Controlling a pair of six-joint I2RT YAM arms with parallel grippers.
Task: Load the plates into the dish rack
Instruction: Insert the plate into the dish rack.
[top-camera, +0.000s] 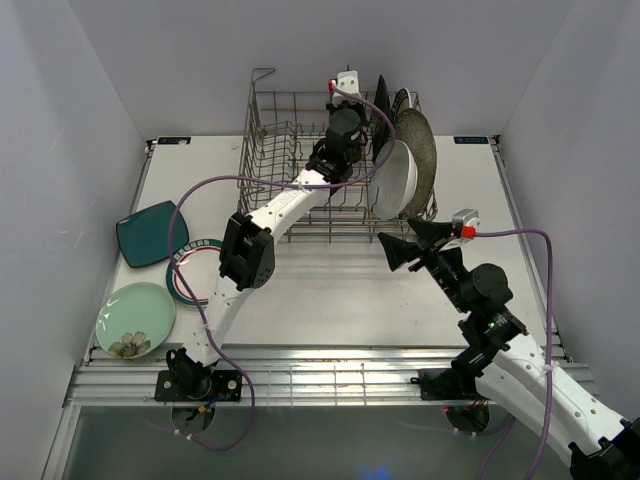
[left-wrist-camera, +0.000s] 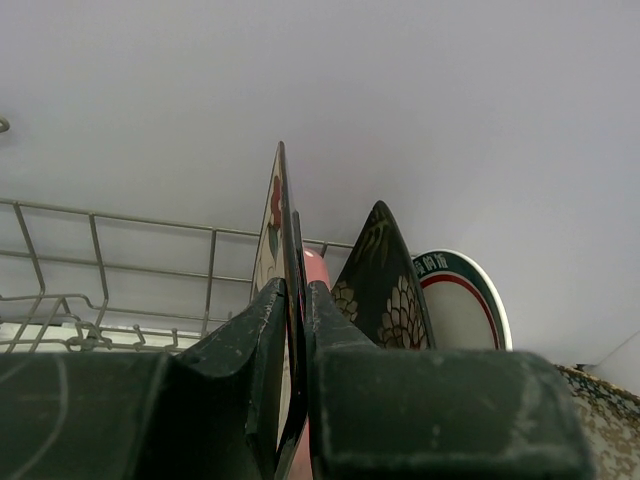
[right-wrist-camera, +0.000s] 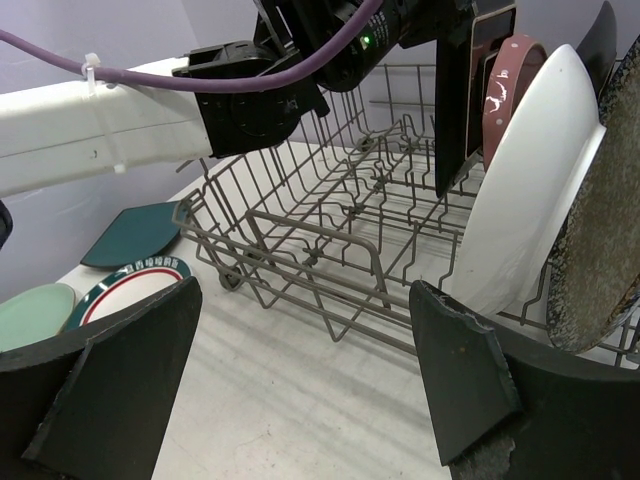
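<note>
1. The left gripper (left-wrist-camera: 297, 290) is clamped on the edge of a square floral plate (left-wrist-camera: 273, 215), held upright in the dish rack (top-camera: 268, 150), top centre of the overhead view.
2. I'd lower it straight between the tines, clear of the pink plate (right-wrist-camera: 505, 85) beside it, and let go only once it is seated.
3. The right gripper (top-camera: 405, 247) hangs spread wide and empty, lower right.
</note>
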